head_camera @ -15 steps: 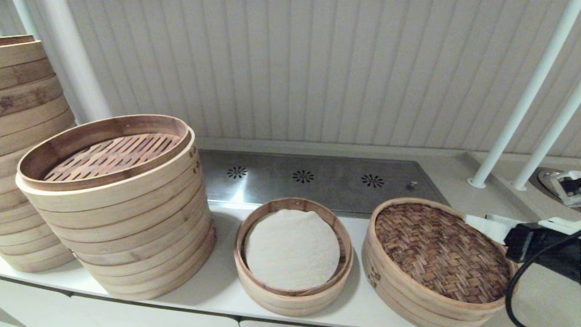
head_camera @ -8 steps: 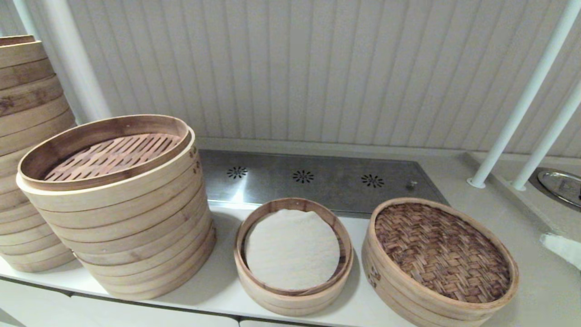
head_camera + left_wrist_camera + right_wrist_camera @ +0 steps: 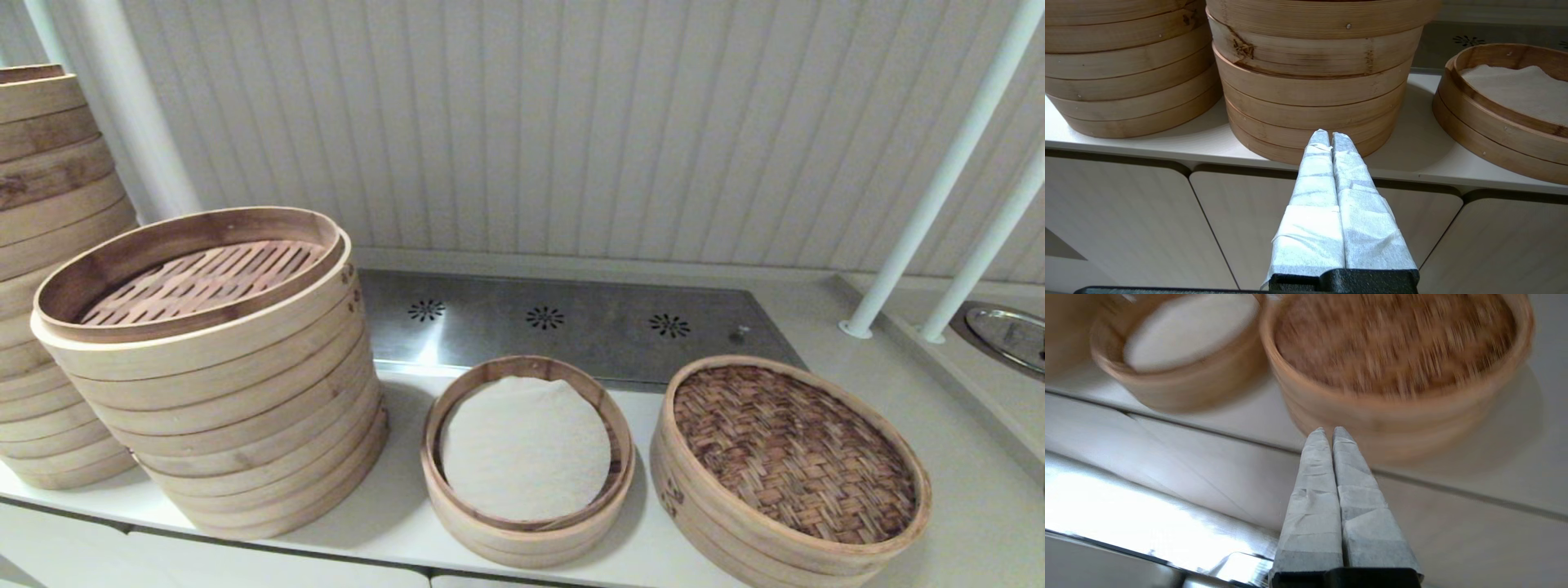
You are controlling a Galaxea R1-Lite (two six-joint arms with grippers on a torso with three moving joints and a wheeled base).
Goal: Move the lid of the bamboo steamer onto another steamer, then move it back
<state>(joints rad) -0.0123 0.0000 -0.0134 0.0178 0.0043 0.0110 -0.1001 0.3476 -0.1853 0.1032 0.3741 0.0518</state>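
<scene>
The bamboo steamer lid (image 3: 796, 451), pale rim and brown woven top, sits on a wide low basket at the counter's right; it also fills the upper part of the right wrist view (image 3: 1396, 339). The small steamer with a white cloth liner (image 3: 526, 453) stands just left of it, seen too in both wrist views (image 3: 1184, 339) (image 3: 1511, 98). Neither arm shows in the head view. My right gripper (image 3: 1327, 430) is shut and empty, below the counter's front edge, in front of the lidded basket. My left gripper (image 3: 1326, 134) is shut and empty, low before the middle stack.
A tall stack of wide baskets (image 3: 208, 367) with a slatted top stands at the left, a taller stack (image 3: 49, 269) behind it. A steel vent plate (image 3: 563, 322) lies at the back. White poles (image 3: 939, 180) rise at the right. Cabinet doors (image 3: 1241, 220) lie below the counter.
My right gripper, which was at the lid's right rim a second ago, has drawn back out of the head view. The lid and the steamers have not moved.
</scene>
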